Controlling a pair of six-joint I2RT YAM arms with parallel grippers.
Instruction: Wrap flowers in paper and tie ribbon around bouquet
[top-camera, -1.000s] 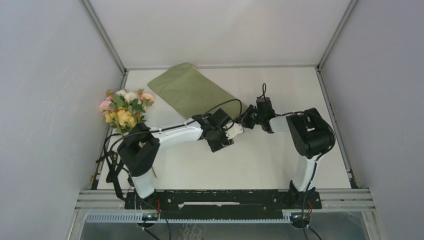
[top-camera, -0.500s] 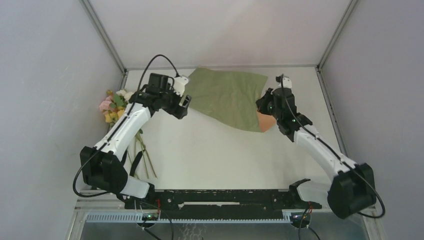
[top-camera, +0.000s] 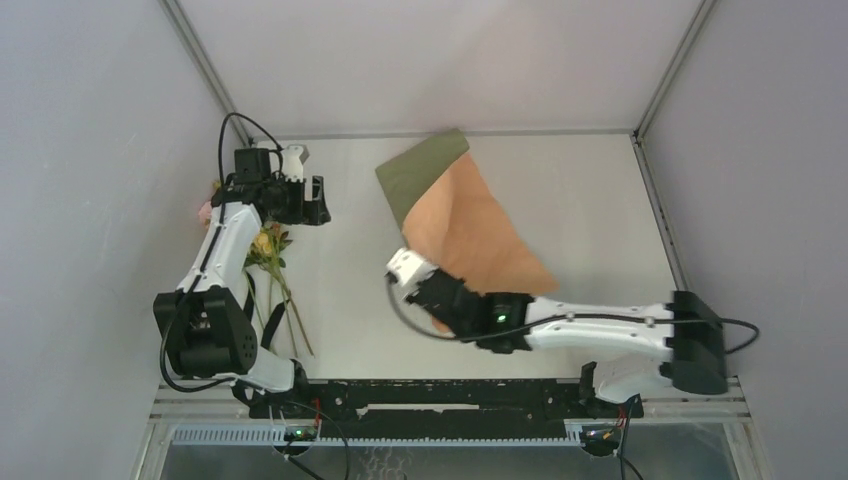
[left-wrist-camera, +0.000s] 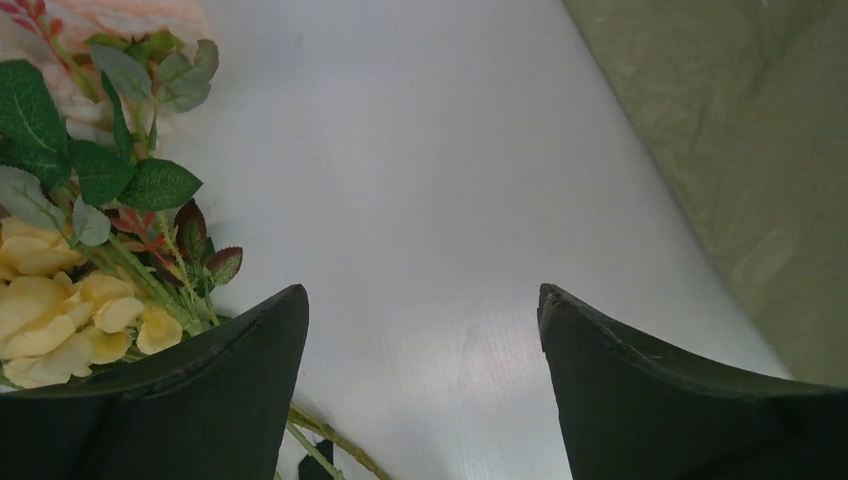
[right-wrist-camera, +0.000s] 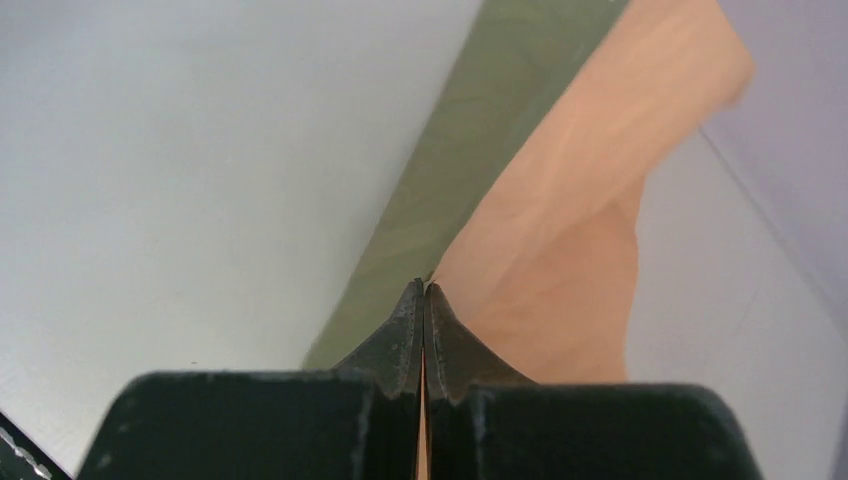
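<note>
The flowers (top-camera: 262, 243) lie at the table's left edge, with yellow blooms and leaves (left-wrist-camera: 70, 300) and stems trailing toward the front. My left gripper (top-camera: 312, 198) hovers just right of the flower heads. It is open (left-wrist-camera: 420, 300) with only bare table between its fingers. The paper (top-camera: 480, 235) is partly lifted and turned over. Its peach face shows, with an olive corner (top-camera: 420, 172) at the back. My right gripper (top-camera: 437, 297) is shut on the paper's near edge (right-wrist-camera: 424, 290), olive to its left and peach to its right. The black ribbon lies by the flower stems.
Grey enclosure walls (top-camera: 100, 200) stand close on the left, back and right. The left arm's base and the black ribbon (top-camera: 225, 340) sit beside the flower stems (top-camera: 290, 320). The right arm's forearm (top-camera: 590, 325) stretches low across the front of the table.
The left gripper moved off the paper, opened wide and swung left to the flowers. The right gripper, still shut, dragged its paper edge toward the front, flipping the peach face up.
</note>
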